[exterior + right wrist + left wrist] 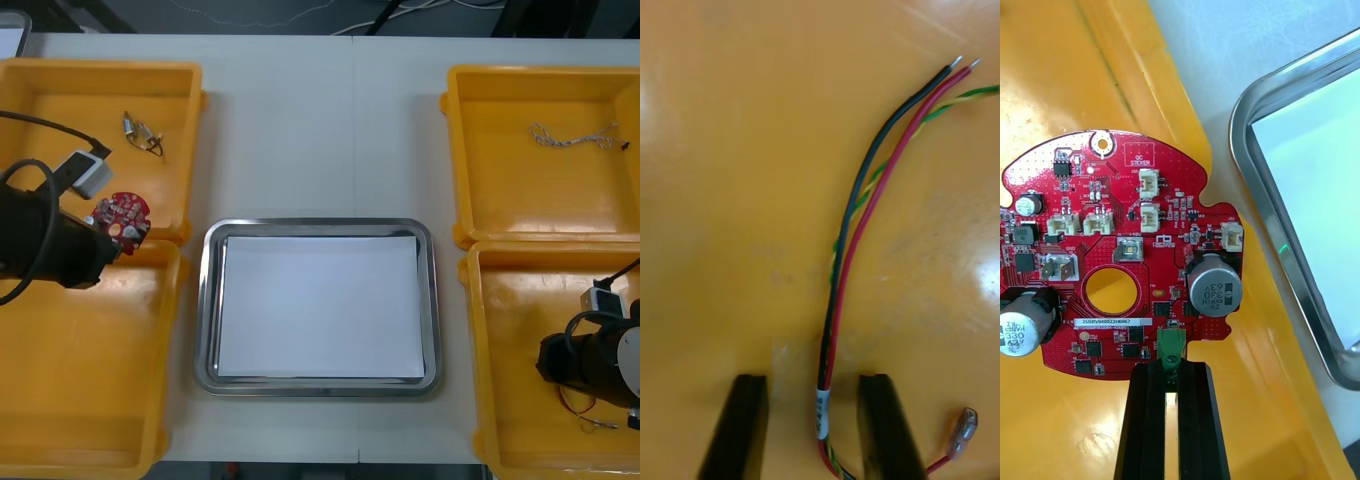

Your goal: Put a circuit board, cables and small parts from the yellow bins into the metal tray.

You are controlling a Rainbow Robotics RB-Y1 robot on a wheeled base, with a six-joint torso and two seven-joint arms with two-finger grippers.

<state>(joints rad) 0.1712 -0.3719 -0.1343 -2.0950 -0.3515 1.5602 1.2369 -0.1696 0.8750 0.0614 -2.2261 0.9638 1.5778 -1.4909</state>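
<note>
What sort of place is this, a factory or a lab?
Likely a robotics lab set up for sorting electronics: yellow bins flank a metal tray, the left gripper holds a red circuit board, the right gripper stands open around cables.

Red circuit board (1112,225): silkscreen box near the rim reads "QC STICKER"; white strip label (1112,322) below the centre hole reads roughly "2SDRV04002JH0067"; big can capacitor (1214,283) marked "330", "63V"; second can (1019,330) shows "330"; white tag (822,412) on the red and black cable (854,225) has print, illegible.
</note>
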